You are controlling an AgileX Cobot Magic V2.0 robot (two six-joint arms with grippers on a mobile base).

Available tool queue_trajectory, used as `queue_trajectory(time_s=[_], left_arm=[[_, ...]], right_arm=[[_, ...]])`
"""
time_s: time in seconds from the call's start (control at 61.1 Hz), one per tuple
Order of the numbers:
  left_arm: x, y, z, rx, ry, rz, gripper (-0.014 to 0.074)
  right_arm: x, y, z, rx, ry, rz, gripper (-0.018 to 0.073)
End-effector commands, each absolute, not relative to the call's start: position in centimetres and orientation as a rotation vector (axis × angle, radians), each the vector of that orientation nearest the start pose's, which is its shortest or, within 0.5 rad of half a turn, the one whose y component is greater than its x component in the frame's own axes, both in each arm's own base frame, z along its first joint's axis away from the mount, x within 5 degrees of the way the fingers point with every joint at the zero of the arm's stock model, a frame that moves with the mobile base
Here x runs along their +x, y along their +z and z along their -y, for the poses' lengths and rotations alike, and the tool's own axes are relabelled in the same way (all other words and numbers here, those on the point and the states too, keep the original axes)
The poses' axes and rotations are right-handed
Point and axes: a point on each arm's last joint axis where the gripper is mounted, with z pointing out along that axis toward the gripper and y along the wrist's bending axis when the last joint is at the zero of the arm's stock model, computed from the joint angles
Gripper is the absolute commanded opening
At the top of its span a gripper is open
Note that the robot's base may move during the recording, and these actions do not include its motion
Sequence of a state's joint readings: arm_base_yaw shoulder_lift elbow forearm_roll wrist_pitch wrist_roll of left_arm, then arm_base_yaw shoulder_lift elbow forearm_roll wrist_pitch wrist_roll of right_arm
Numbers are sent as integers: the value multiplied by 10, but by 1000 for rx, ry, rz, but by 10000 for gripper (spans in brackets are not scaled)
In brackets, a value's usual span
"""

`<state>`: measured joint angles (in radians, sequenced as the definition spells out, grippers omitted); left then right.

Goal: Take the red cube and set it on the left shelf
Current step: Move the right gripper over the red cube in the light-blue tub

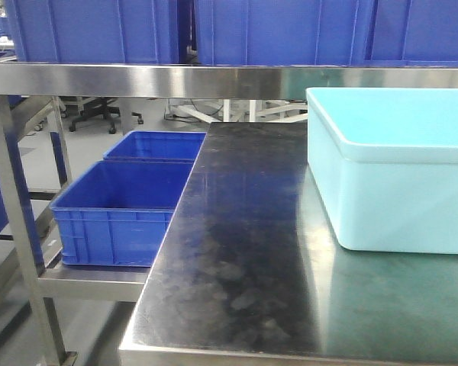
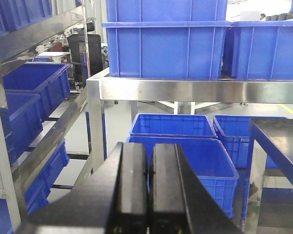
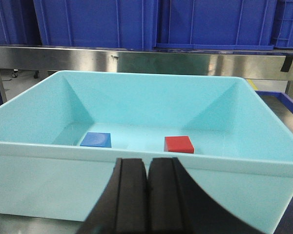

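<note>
The red cube (image 3: 178,144) lies on the bottom of the pale tub (image 3: 39,180), well apart from a blue cube (image 3: 95,139) to its left. Tall tub walls stand all around both. The right jaws hang just outside the near wall, pressed together, holding nothing. The left jaws are pressed together too. Left of the tub runs open steel surface (image 1: 244,259). Past its edge, blue bins (image 1: 122,206) sit on a low shelf (image 1: 91,280) and fill it, maybe all of it.

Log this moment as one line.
red cube: in cyan bin, beside blue cube | left gripper: shut, empty | right gripper: shut, empty, outside bin
</note>
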<state>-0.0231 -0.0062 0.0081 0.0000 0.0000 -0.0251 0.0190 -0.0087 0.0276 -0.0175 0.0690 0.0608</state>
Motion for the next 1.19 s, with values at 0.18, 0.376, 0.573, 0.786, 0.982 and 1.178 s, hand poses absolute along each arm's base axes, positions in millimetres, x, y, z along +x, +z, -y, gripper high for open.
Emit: queue_trajectory(time_s=[0.18,0.376,0.573,0.786,0.982,1.178], left_arm=[[55,211,1,-3,-38,-1409,102],[55,211,1,-3,-38,-1409,102],[55,211,1,-3,-38,-1409,102],[55,211,1,-3,-38,-1409,102],[55,211,1,-3,-38,-1409,102],[55,211,1,-3,-38,-1409,102]], right_arm=[[54,212,-1,12,37,-1451,48],[54,212,-1,12,37,-1451,48],[54,212,-1,12,37,-1451,48],[54,212,-1,12,37,-1446,48],[54,214,-1,12,37,-1433,48],[53,216,-1,11,38,-1407,48]])
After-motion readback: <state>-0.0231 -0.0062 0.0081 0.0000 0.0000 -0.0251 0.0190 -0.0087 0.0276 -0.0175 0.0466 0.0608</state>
